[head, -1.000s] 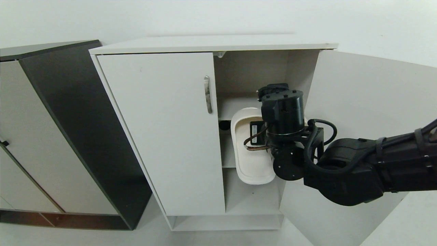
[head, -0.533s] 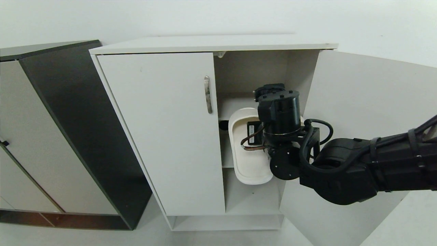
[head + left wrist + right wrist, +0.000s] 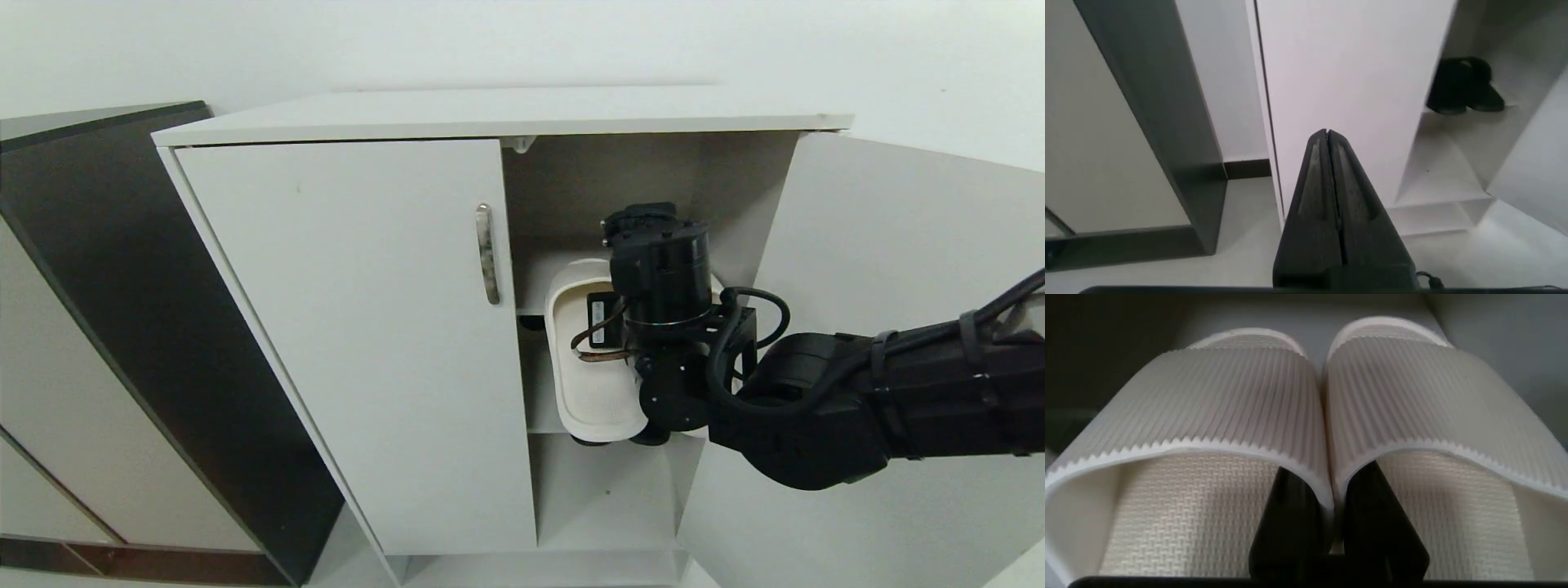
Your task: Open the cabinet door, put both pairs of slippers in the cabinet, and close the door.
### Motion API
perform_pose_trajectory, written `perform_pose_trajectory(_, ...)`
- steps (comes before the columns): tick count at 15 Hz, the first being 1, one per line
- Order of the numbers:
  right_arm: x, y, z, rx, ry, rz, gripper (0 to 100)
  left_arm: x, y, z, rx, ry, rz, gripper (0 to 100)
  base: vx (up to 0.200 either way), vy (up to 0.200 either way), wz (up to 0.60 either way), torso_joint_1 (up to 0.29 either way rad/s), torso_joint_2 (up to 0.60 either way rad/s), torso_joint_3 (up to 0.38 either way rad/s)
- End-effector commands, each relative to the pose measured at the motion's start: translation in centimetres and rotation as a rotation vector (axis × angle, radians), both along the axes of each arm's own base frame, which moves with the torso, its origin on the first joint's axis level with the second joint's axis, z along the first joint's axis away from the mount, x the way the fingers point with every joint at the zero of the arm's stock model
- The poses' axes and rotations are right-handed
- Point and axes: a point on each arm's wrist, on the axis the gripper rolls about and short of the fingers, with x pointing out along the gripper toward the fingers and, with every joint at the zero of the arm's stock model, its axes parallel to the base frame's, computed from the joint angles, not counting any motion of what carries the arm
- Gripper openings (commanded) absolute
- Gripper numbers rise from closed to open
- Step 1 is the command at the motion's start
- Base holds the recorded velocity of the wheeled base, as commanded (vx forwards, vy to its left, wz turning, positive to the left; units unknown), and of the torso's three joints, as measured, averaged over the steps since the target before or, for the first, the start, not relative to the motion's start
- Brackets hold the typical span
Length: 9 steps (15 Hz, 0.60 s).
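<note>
So, wht slippers (image 3: 1221,400) pinched in R claw (image 3: 1329,486).

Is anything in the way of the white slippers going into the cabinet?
Nothing visible blocks them. The right door is swung open, and the right gripper holds the white slippers at the open half of the cabinet. The black slippers sit on a shelf inside, but whether they crowd that spot is unclear.
</note>
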Motion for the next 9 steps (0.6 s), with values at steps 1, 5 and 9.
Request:
perform_pose_trajectory(1, 0.5, -0.1, -0.2, -0.002, 0.001, -0.013, 0, 0.0, 0.0, 0.0, 0.001, 0.001, -0.001, 0, 0.200, 0.000, 0.00, 0.002, 0.00, 0.007)
perform_pose_trajectory(5, 1.3, 0.0, -0.4, -0.001, -0.001, -0.022, 0, 0.0, 0.0, 0.0, 0.001, 0.001, 0.000, 0, 0.200, 0.000, 0.00, 0.000, 0.00, 0.005)
perform_pose_trajectory(9, 1.7, -0.2, -0.4, 0.012, -0.004, -0.033, 0, 0.0, 0.0, 0.0, 0.001, -0.001, 0.000, 0, 0.100, 0.000, 0.00, 0.000, 0.00, 0.002)
